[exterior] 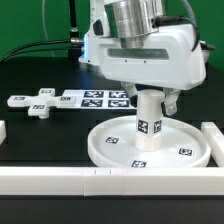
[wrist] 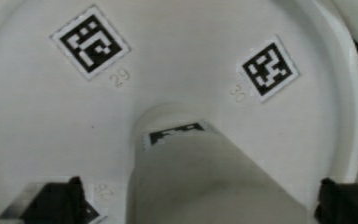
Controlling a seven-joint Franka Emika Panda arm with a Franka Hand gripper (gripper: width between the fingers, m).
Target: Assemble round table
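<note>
The large rimmed round disc (exterior: 110, 150) lies flat on the black table near the front. The short thick cylinder (exterior: 148, 126) stands upright at its middle, with a tag on its side. My gripper (exterior: 151, 102) hangs straight over the cylinder, a finger on each side of its top. In the wrist view the cylinder (wrist: 211, 165) runs up between the dark fingertips (wrist: 60, 203), with a small gap on each side, so my gripper (wrist: 197, 208) is open. The disc's tagged floor (wrist: 176, 60) fills the rest of that view. The cross-shaped piece (exterior: 40, 104) lies at the exterior view's left.
The marker board (exterior: 98, 98) lies behind the disc. White border blocks run along the front (exterior: 60, 181), at the exterior view's right (exterior: 212, 135) and at its left edge (exterior: 3, 130). The arm's white body hides the area behind the cylinder.
</note>
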